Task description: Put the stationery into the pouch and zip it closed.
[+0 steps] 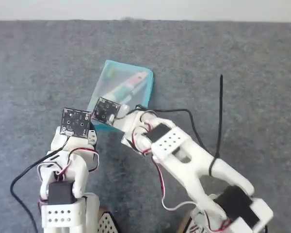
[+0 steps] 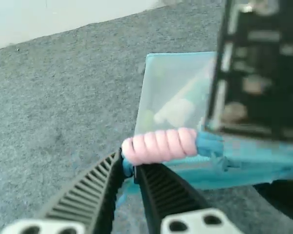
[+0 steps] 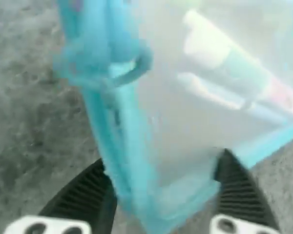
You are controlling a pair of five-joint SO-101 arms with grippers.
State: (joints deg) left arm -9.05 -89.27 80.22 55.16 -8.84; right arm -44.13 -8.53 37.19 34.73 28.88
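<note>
1. The pouch (image 1: 128,77) is just in front of both arms, its near zip edge held up off the grey worktop. It is of clear turquoise material and lies at a slant in the high view.
2. The stationery (image 1: 134,84) is inside the pouch. Through the clear wall I see a few pen-like pieces in white, green and pink, lying side by side along the pouch. The right wrist view shows them too, but they are blurred there.
3. The left hand (image 2: 128,168) is at the near edge of the pouch, at its zip side. Its two black ribbed fingers (image 2: 161,190) are almost together, and they pinch the end of the pink pull (image 2: 158,144), a short pink ribbed piece that lies along the turquoise zip edge.
4. The right hand (image 3: 163,163) is at the same near end of the pouch, just beside the left one. Its fingers stand wide apart, with a corner of the pouch between them. I cannot tell whether they press on it.
5. In the left wrist view the right arm's camera board (image 2: 259,68) hangs over the pouch.
6. A thin black cable (image 1: 221,107) stands up beside the right arm, away from the pouch.
</note>
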